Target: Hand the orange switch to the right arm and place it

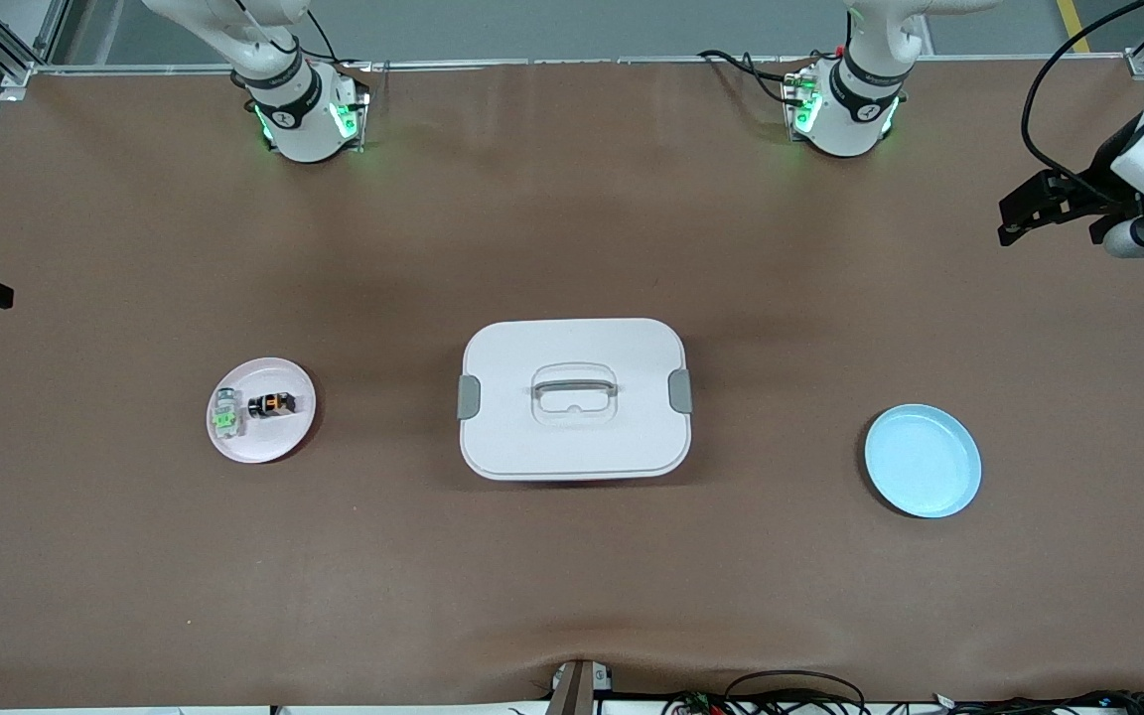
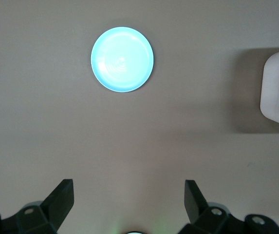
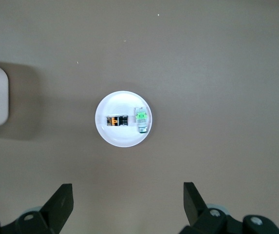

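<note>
The orange switch [image 1: 272,404], on the pink plate [image 1: 288,441], looks light, stiff and tiny, best pinched across its sides; both the left gripper [image 2: 128,195] and the right gripper [image 3: 128,196] hang wide open and empty.

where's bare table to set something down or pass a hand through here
Bare brown table lies between the pink plate and the white lidded box, between that box and the empty blue plate, and all along the strip nearer the front camera. The pink plate is crowded: the orange switch and a green-marked block lie side by side on it.
</note>
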`<action>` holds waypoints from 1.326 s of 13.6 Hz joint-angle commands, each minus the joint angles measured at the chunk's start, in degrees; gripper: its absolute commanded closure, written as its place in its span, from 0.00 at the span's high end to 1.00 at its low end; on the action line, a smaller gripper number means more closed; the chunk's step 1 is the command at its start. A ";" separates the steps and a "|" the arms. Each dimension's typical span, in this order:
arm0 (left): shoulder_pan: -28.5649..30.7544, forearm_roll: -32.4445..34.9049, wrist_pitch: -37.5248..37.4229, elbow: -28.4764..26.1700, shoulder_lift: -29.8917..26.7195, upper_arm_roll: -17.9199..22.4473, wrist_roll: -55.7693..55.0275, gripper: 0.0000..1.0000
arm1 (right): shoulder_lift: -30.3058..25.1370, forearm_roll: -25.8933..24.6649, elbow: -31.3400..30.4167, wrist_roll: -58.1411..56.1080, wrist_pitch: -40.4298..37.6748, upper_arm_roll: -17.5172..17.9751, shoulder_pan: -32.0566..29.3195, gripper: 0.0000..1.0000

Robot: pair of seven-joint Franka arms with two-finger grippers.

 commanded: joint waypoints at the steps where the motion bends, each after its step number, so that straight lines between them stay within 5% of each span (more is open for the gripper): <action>1: 0.43 -0.80 0.64 -0.07 -0.21 0.08 1.27 1.00 | -1.36 1.32 -0.48 3.32 -2.44 -0.33 0.29 1.00; 6: 0.43 -0.80 0.99 -0.06 0.05 0.08 1.27 1.00 | -5.65 1.23 -7.14 3.32 -3.69 -1.21 0.81 1.00; 13: 0.43 -0.80 0.99 -0.15 0.05 0.08 1.36 1.00 | -15.85 1.14 -21.56 3.32 4.92 -1.21 2.12 1.00; 18: 0.43 -0.80 1.08 0.11 0.40 0.08 1.36 1.00 | -16.04 0.96 -21.93 3.32 4.23 -1.21 2.13 1.00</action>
